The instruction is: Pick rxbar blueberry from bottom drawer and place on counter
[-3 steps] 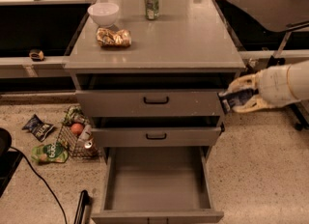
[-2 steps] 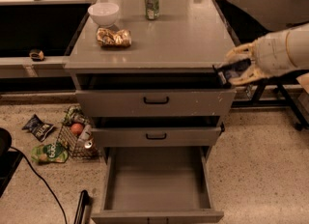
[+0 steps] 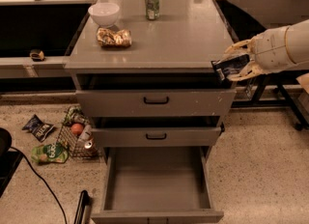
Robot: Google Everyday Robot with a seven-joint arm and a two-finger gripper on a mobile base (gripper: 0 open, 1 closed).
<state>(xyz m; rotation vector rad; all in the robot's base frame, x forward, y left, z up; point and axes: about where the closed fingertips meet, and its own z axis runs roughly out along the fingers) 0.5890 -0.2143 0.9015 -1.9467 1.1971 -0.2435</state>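
Grey and pulled fully out, the bottom drawer (image 3: 157, 179) sits nearest, at the foot of the cabinet. Left of it on the speckled floor lie a green bag (image 3: 48, 153), a blue chip bag (image 3: 38, 127) and a wire basket (image 3: 72, 142). Above are two upper drawers (image 3: 154, 103) with black handles. At the front right corner of the counter (image 3: 183, 37), the pale gripper (image 3: 229, 66) extends in from the right. Its jaws are clamped on the rxbar blueberry (image 3: 234, 65), tilted in the air just off the counter edge. Farther back on the counter sit a golden-brown snack bag (image 3: 113, 37), a white bowl (image 3: 104, 13) and a green can (image 3: 152, 3).
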